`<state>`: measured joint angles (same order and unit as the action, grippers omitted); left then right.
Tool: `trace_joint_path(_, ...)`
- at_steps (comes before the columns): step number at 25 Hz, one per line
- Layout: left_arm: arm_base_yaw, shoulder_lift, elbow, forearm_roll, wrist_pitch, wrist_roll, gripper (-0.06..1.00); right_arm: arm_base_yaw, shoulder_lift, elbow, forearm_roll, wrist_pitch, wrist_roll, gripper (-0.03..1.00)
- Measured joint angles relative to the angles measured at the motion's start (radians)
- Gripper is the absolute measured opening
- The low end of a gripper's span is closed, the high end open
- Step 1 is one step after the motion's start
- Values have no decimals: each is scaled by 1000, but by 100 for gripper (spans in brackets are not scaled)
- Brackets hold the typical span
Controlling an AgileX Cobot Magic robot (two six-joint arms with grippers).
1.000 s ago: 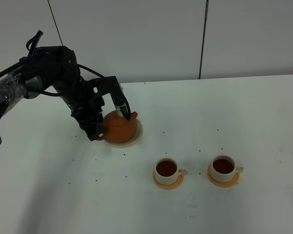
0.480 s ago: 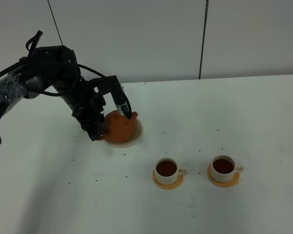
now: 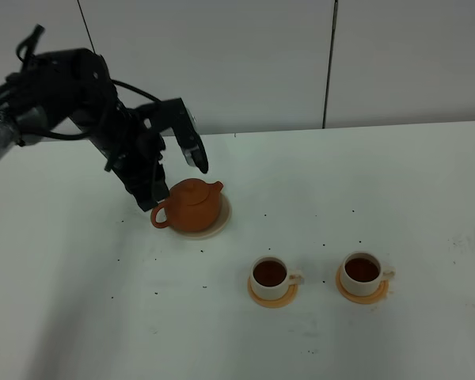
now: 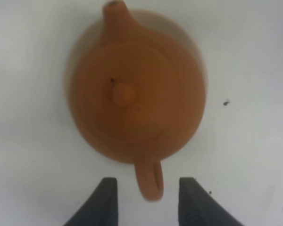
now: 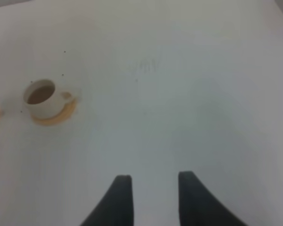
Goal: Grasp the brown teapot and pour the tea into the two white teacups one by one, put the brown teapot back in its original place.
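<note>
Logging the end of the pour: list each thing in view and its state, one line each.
Teapot: upright on the coaster, lid on, released.
Coaster: under the teapot.
Left cup: filled with tea, on its saucer.
Right cup: filled with tea, on its saucer.
Left gripper: jaws open, above the teapot.
Right gripper: jaws apart, holding nothing.

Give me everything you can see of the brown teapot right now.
The brown teapot is a squat, round pot that looks like matte reddish-brown clay, with a short spout, a loop handle and a lid topped by a small knob, lid on. It stands upright on the cream coaster, left of the two filled teacups. The left gripper is open and lifted clear above it; in the wrist view its fingers flank the handle without touching. Nothing else touches it.
</note>
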<state>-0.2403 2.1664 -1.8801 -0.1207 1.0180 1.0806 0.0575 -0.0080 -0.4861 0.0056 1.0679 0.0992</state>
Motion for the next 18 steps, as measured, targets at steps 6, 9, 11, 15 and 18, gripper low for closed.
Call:
trace_joint_path(6,0,-138,0,5,82,-8,37,0,0,0,0,0,0,24)
trace_joint_path(9,0,-244,0,64,145,-45,35,0,0,0,0,0,0,24)
trace_joint_path(11,0,-330,0,141,169,-77,31,0,0,0,0,0,0,24)
trace_joint_path(15,0,-506,48,301,170,-147,22,0,0,0,0,0,0,24)
trace_joint_path(18,28,-626,126,338,170,-186,16,0,0,0,0,0,0,24)
